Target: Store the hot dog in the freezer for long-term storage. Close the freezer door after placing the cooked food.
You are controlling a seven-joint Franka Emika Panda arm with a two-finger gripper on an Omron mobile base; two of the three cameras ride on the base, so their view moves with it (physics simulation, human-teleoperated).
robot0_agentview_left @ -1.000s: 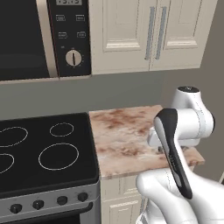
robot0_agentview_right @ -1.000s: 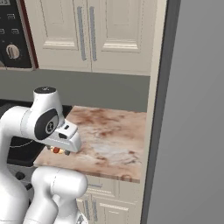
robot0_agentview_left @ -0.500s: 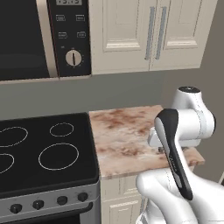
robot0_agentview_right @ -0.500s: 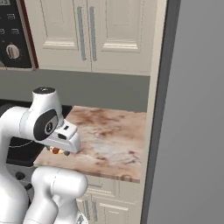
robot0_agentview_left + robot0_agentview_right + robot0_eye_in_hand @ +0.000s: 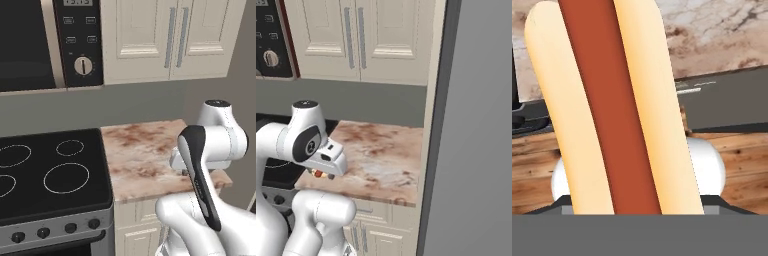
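Right base view: the tall grey freezer point(image 5: 476, 125) stands beside your arm, its front shut as far as you can see.
The tan-bunned hot dog point(image 5: 612, 105) with its reddish sausage sits clamped in your gripper's point(image 5: 320, 173) jaws above the speckled brown stone counter point(image 5: 386, 160); opening, placing and closing all remain.

No legible text; microwave display point(image 5: 78, 2) digits and button labels too blurred.

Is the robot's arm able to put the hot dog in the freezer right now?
Probably not yet. The hot dog sits right against the hand camera, seemingly held, though the fingertips are hidden. In the right base view the freezer stands to the right showing a flat grey front, apparently shut, so no shelf looks reachable.
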